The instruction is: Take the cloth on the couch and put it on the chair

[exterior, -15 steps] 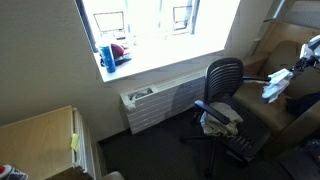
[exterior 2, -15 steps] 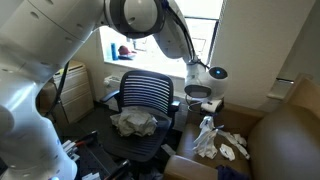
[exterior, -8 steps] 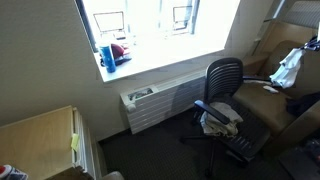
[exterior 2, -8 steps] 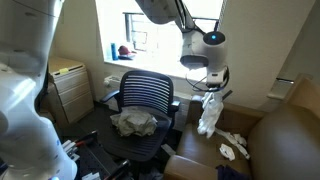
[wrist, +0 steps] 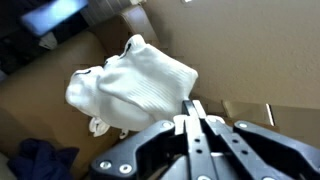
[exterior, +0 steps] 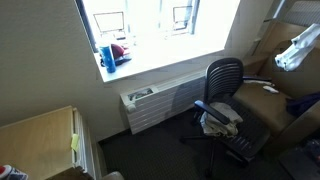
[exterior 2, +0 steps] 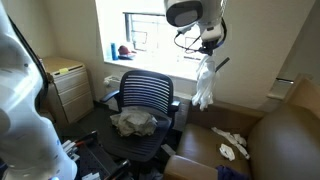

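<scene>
My gripper [exterior 2: 208,48] is shut on a white cloth [exterior 2: 204,82], which hangs from it well above the brown couch [exterior 2: 285,135]. In an exterior view the cloth [exterior: 297,48] shows at the far right, high over the couch [exterior: 270,100]. In the wrist view the cloth [wrist: 135,85] bunches ahead of the closed fingers [wrist: 192,112]. The black mesh office chair [exterior 2: 143,100] stands to the left of the cloth and lower, with a crumpled grey cloth [exterior 2: 132,122] on its seat. The chair also shows in an exterior view [exterior: 222,85].
Another white cloth [exterior 2: 232,146] lies on the couch. A window sill [exterior: 150,55] holds a blue cup [exterior: 106,55]. A radiator [exterior: 160,100] sits under it. A wooden cabinet [exterior: 40,140] stands at lower left. A dark blue garment [wrist: 40,160] lies on the couch.
My gripper has risen from just above the couch, lifting the white cloth clear so that it now hangs high in the air.
</scene>
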Available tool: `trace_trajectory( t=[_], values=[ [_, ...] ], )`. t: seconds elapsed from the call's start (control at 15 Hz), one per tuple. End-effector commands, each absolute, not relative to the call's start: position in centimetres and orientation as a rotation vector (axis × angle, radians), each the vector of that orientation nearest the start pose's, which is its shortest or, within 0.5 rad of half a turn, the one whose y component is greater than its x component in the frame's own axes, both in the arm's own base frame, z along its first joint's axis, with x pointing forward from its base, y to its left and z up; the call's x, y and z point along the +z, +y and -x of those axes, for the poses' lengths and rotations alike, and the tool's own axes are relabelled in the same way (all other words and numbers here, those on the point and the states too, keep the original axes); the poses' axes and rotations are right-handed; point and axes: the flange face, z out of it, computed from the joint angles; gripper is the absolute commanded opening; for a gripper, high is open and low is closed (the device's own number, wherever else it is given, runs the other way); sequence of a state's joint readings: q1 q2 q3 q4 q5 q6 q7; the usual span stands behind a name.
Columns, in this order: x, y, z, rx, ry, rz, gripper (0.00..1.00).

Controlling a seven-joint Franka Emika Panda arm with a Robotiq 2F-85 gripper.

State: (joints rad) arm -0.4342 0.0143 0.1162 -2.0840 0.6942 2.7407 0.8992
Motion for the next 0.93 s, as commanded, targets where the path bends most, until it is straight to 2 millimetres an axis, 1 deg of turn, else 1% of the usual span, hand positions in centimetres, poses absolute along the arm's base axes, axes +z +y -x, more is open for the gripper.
trace_trajectory(
  t=[0.0, 0.13, 0.2, 0.27, 0.33, 0.4, 0.53, 0.6, 0.8, 0.87],
  values=[
    [52.2, -17.0, -49.8, -0.351, 1.874, 1.668, 0.00],
    [54.4, -15.1, -47.2, -0.210, 1.796, 1.744, 0.00],
    [55.1, -14.0, -46.3, -0.137, 1.769, 1.792, 0.00],
    [55.1, -13.6, -45.5, -0.057, 1.734, 1.831, 0.00],
    [54.2, -12.4, -44.7, 0.017, 1.704, 1.871, 0.00],
    [52.7, -11.5, -43.9, 0.087, 1.670, 1.905, 0.00],
    [47.8, -9.4, -42.5, 0.194, 1.608, 2.007, 0.00],
    [45.6, -8.7, -42.2, 0.215, 1.577, 2.079, 0.00],
    [38.1, -5.7, -41.0, 0.184, 1.471, 2.299, 0.00],
    [35.9, -4.5, -40.7, 0.137, 1.434, 2.354, 0.00]
  ],
)
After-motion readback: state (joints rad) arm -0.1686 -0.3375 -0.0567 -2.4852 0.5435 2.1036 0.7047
